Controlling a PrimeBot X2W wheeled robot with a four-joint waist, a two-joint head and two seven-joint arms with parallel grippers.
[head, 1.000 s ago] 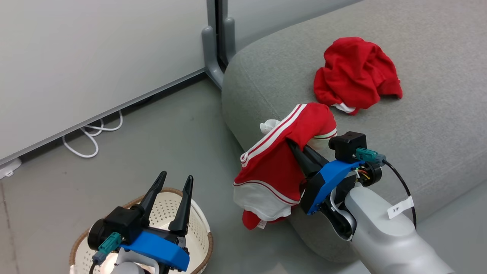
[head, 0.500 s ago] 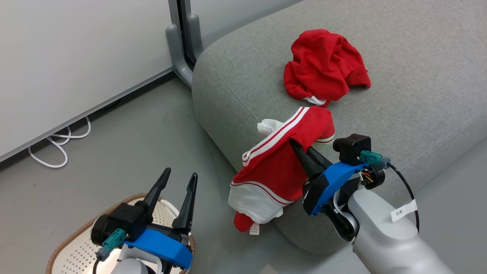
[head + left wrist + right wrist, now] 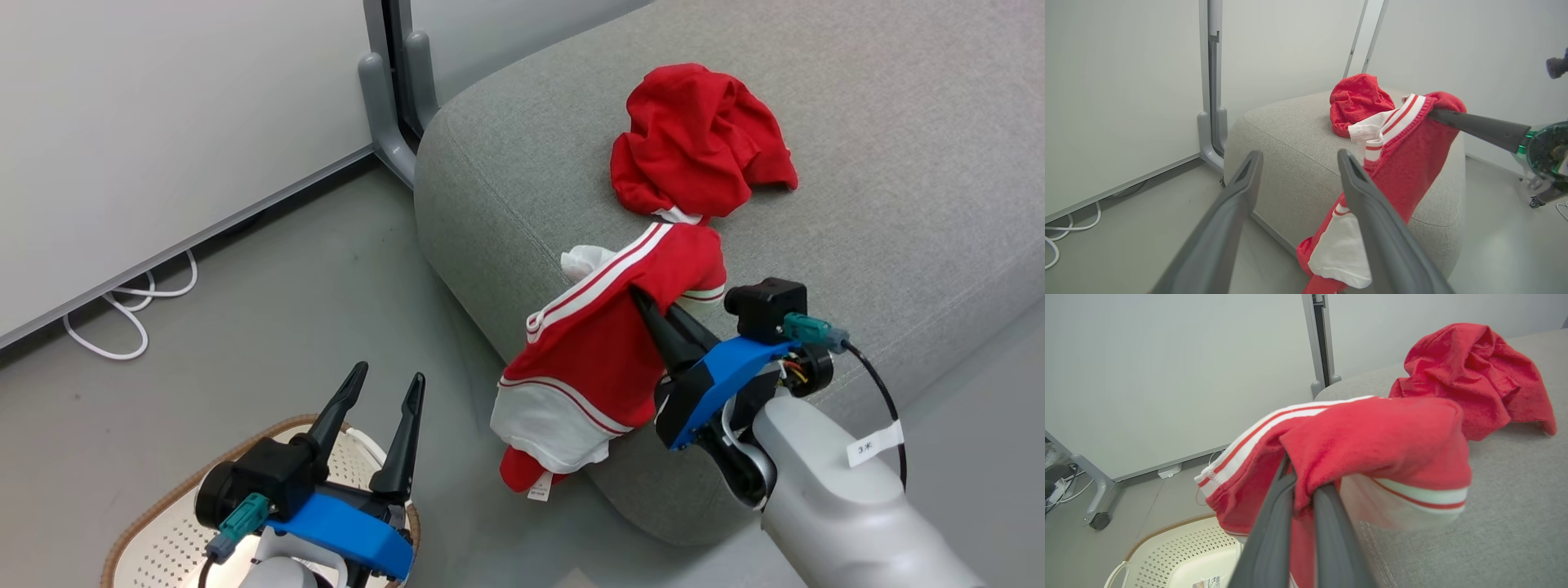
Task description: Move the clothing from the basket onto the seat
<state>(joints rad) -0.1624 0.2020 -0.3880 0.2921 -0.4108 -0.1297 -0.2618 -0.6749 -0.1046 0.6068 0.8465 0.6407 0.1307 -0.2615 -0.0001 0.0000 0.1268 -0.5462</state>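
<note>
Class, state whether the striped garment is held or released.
Held: the right gripper pinches the striped garment, which dangles over the seat edge.

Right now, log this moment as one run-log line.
right gripper: shut on striped garment, at seat edge | left gripper: open, over basket | plain red garment: on seat

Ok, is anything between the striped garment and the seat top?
Nothing visible. The striped garment, held by the shut right gripper, hangs at the seat's near edge; bare upholstery lies beside it, with the plain red garment just beyond.
</note>
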